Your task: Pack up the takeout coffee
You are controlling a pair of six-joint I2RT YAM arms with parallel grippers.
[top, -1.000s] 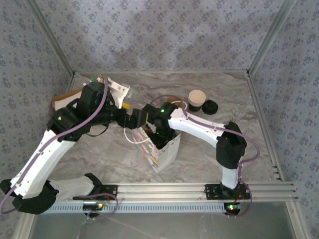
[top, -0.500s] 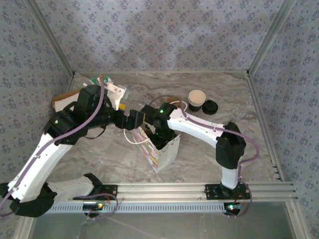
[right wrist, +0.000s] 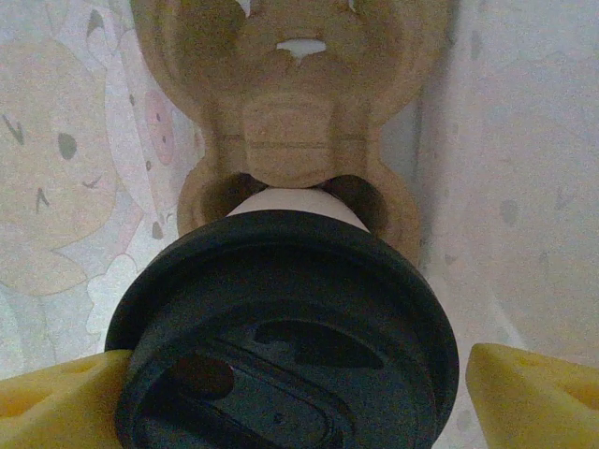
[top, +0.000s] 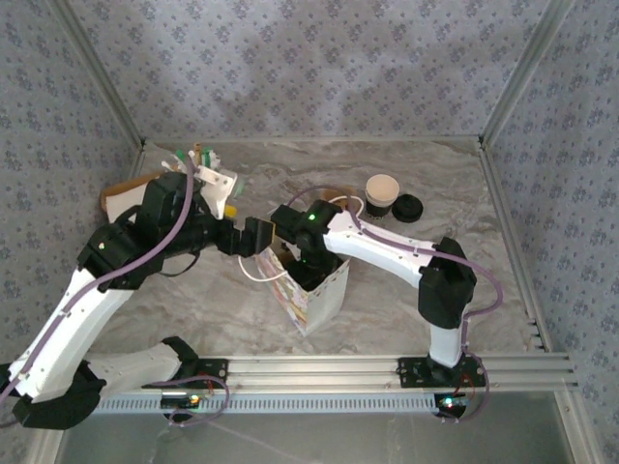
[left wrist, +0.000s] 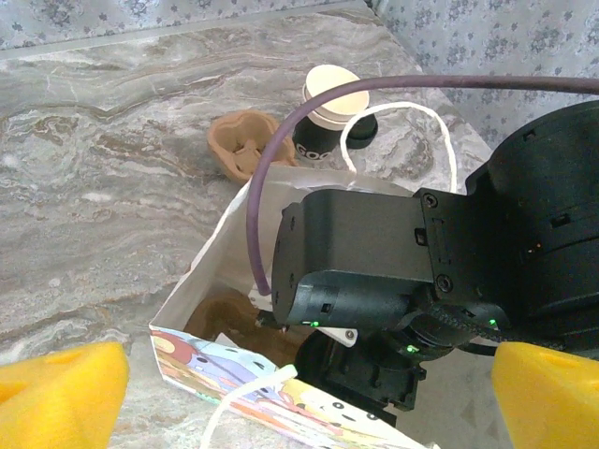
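The takeout coffee (right wrist: 281,337), a white cup under a round black lid, stands in a brown pulp carrier (right wrist: 281,112) inside the white cartoon-printed bag (top: 324,295). My right gripper (right wrist: 295,398) reaches down into the bag (left wrist: 201,281) from above. Its yellow fingertips (right wrist: 533,398) flank the lid, and a gap shows on the right side, so it is open. My left gripper (top: 256,237) hovers just left of the bag's mouth. It is open wide, with nothing between its yellow pads (left wrist: 61,393).
An unlidded white cup (top: 381,193) with a dark band and a loose black lid (top: 407,207) sit behind the bag at the right. A second brown carrier (left wrist: 245,150) lies on the marble table (top: 193,290). Clutter (top: 208,169) fills the back left corner.
The right gripper's fingers have spread apart from the lidded cup. The left arm has drawn back a little to the left, away from the bag.
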